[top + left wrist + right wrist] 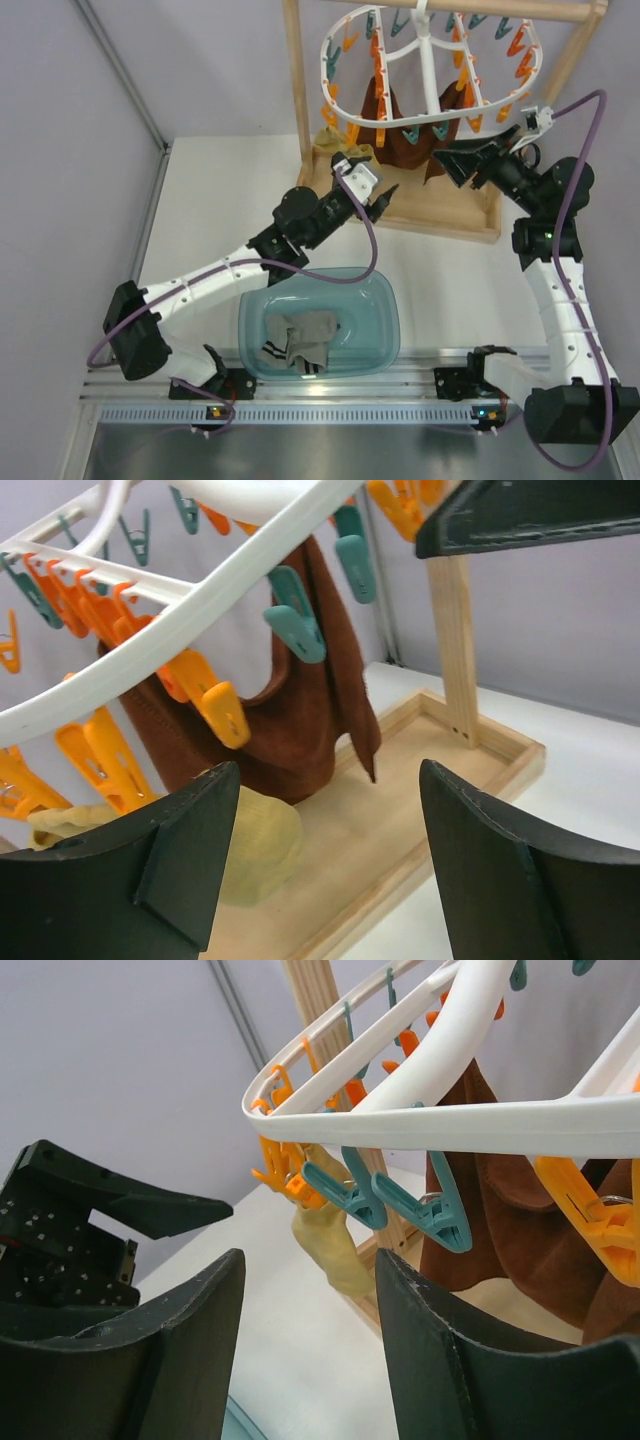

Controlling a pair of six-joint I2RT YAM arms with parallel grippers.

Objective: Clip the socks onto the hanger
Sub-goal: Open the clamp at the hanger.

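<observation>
Pale lilac walls (70,150) closed in the white table (210,200); the left gripper (383,203) gaped wide, empty, near the wooden rack (440,218); grey socks (300,340) lay in the teal basin (392,325); a yellow sock (335,1245) hung under the hanger (428,70); the right gripper (455,160) stood parted, empty.

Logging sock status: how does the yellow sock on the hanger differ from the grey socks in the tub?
The yellow sock hangs from an orange clip on the hanger; the grey socks lie crumpled in the teal tub, unclipped. The yellow sock is plain mustard; the grey socks show dark-and-white striped cuffs. Both are small soft socks.
</observation>
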